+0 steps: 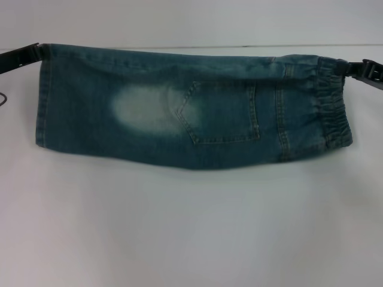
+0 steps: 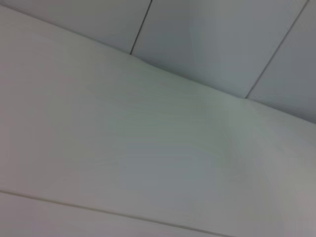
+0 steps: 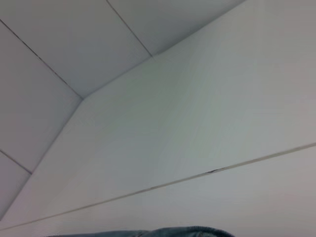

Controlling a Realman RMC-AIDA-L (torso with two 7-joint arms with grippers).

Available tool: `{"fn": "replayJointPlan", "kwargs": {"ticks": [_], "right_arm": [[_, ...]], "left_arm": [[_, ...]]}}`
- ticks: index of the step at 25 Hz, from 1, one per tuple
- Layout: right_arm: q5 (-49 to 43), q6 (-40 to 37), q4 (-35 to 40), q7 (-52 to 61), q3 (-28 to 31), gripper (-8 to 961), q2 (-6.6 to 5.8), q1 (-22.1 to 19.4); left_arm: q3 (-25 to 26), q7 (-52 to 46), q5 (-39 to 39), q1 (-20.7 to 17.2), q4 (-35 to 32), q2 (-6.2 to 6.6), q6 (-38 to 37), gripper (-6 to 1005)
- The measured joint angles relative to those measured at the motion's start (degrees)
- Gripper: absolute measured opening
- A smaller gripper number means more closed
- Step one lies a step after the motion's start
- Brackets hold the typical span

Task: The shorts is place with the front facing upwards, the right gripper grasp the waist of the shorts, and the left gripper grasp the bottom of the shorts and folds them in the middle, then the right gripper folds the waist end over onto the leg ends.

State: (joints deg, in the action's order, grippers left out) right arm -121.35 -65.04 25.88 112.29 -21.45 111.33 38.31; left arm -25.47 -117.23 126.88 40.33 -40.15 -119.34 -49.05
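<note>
Hanging in front of you over the white table, the shorts are stretched sideways between the two arms, folded lengthwise so the top edge runs nearly straight from one claw to the other while the lower edge sags a little in the middle. You can see a pocket and a faded pale patch on the side facing you. The waist, ruched and elastic, sits at the right end, and the right gripper is clamped on its upper corner. The leg ends hang at the left end, where the left gripper is clamped on the top corner of the hems. Your left wrist view shows only white table and wall panels. Your right wrist view shows the same, with just a sliver of denim at its edge
</note>
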Motion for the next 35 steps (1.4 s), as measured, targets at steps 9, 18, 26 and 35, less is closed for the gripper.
{"fn": "replayJointPlan", "kwargs": {"ticks": [9,18,26,35], "right_arm": [[0.1,5.0,-0.7,-4.6,0.0,47,1.84,1.4],[-0.4,7.8,-1.6,-5.3,-1.3,81,2.05,1.3],[-0.2,8.2,-1.7,-5.0,-1.4,223,2.05,-0.4],[-0.5,-1.8,1.3,-2.3,-1.9,736,-1.21,-1.8]], "left_arm": [[-1.1,5.7,-2.9,0.3,2.3,-0.37,3.1,35],[-1.3,10.9,-5.8,-0.4,3.3,-1.27,5.0,99],[-1.1,11.0,-5.9,-2.2,3.4,-1.65,6.0,312],[-1.2,18.1,-13.7,-7.0,0.7,-1.64,-7.8,562]]}}
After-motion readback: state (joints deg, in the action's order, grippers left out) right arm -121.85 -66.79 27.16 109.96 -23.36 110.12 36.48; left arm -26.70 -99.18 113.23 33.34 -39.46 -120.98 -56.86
